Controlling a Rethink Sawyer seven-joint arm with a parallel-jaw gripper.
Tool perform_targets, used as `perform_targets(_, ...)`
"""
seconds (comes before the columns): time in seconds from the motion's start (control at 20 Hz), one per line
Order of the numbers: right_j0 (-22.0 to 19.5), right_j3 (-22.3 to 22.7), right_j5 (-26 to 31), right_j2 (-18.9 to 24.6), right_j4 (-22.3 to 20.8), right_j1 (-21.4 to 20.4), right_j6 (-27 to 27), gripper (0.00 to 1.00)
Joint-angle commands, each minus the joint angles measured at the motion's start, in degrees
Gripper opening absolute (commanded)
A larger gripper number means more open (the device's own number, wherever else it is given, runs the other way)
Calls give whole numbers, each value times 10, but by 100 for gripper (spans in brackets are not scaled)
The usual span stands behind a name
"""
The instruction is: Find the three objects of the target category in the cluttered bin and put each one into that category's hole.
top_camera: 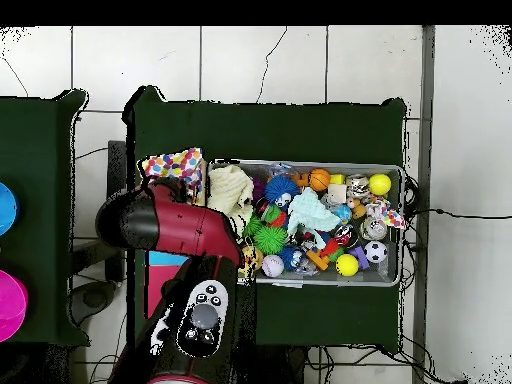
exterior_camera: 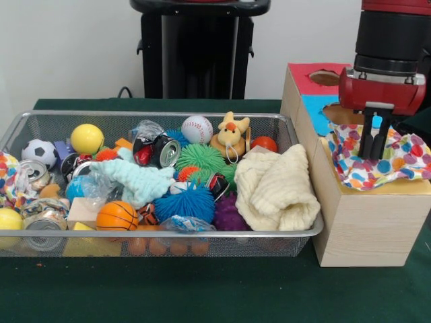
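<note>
The gripper hangs over the yellow-topped box at the right, its jaws closed together and pressed into a polka-dot cloth that lies spread over the box top, covering the hole there. The cloth looks light, limp and easily bunched; I judge a pinch on a raised fold near its middle would hold better than one on a flat edge. Another dotted cloth seems to sit at the far left end of the bin, half buried among balls and cans. A cream waffle cloth fills the bin's right end. The surface is dark green, with open room in front of the bin.
</note>
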Motion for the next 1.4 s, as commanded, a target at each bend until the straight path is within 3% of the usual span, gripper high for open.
perform_targets(0.05, -6, 18, 34, 38, 30, 12, 143, 0)
perform_targets(0.75, -5, 28, -15, 59, 26, 61, 137, 0)
perform_targets(1.4, -21, 33, -43, 87, 27, 74, 127, 0)
